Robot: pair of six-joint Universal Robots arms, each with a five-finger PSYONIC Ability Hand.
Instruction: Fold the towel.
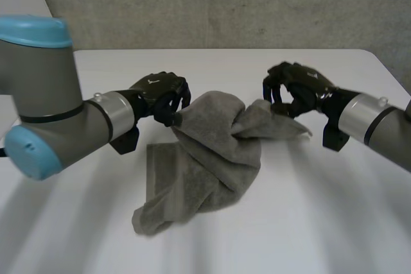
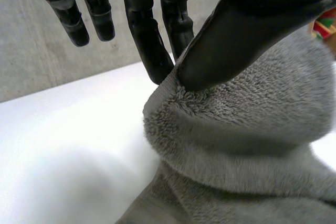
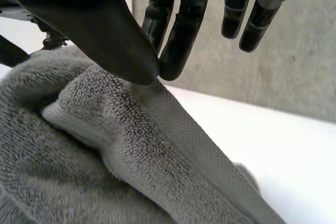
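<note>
Left hand [image 1: 160,97] centre-left and right hand [image 1: 295,88] centre-right each pinch a towel [image 1: 205,158] corner, thumb against fingers. Towel hangs mid-frame, tail crumpled on table [image 1: 334,222]. Probably held up to spread before folding.

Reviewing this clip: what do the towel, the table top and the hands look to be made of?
The towel looks like grey terry cloth, probably cotton: a looped, fuzzy pile shows in the wrist views. The table has a smooth, matte white top, perhaps laminate or painted board. The left hand and right hand are black, smooth and faintly shiny, likely plastic or rubber; each pinches the towel.
</note>
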